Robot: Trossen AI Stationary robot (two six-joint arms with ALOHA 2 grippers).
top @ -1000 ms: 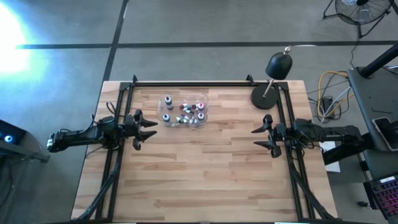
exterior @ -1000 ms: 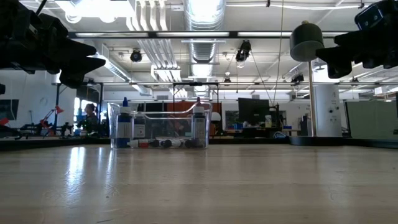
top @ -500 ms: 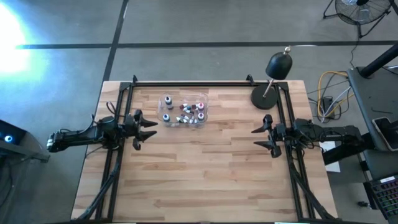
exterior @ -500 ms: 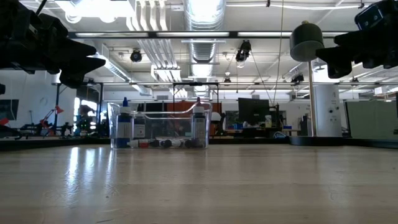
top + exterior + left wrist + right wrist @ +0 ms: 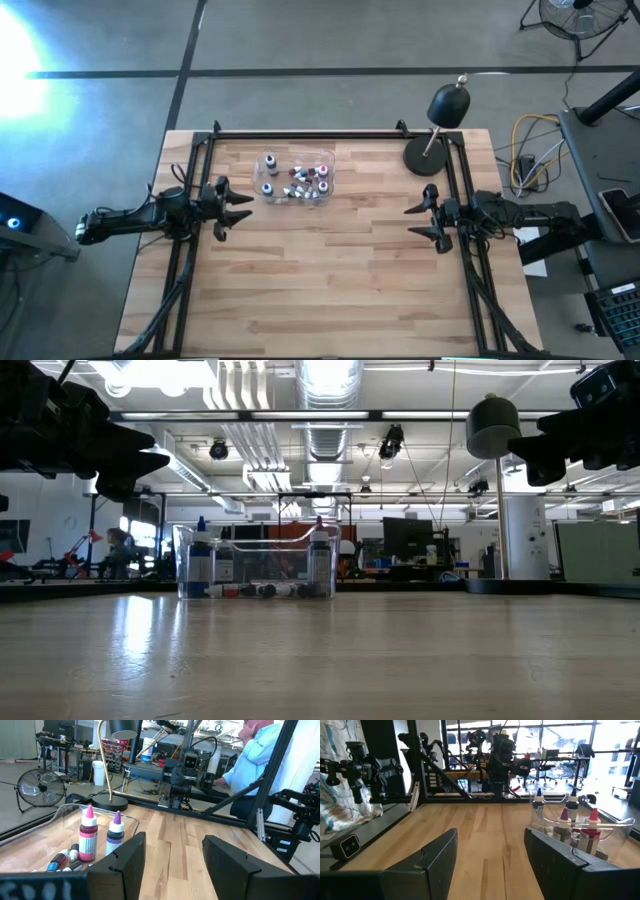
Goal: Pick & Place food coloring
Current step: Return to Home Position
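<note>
The food coloring point(image 5: 297, 181) bottles sit in the clear tray point(image 5: 331, 158) toward the worktop's far edge, light and slick, so I'd pinch one across its body under the cap; my left gripper point(image 5: 246, 207) and right gripper point(image 5: 409, 222) hang with fingers apart, empty.

The bottles point(image 5: 296, 180) sit in a tray point(image 5: 328, 158) near the bench's point(image 5: 330, 280) far edge, nearer the left hand point(image 5: 243, 207); a lamp point(image 5: 428, 155) stands at the far right corner.

Clear plastic tray point(image 5: 331, 160), wooden table point(image 5: 330, 270)
</note>
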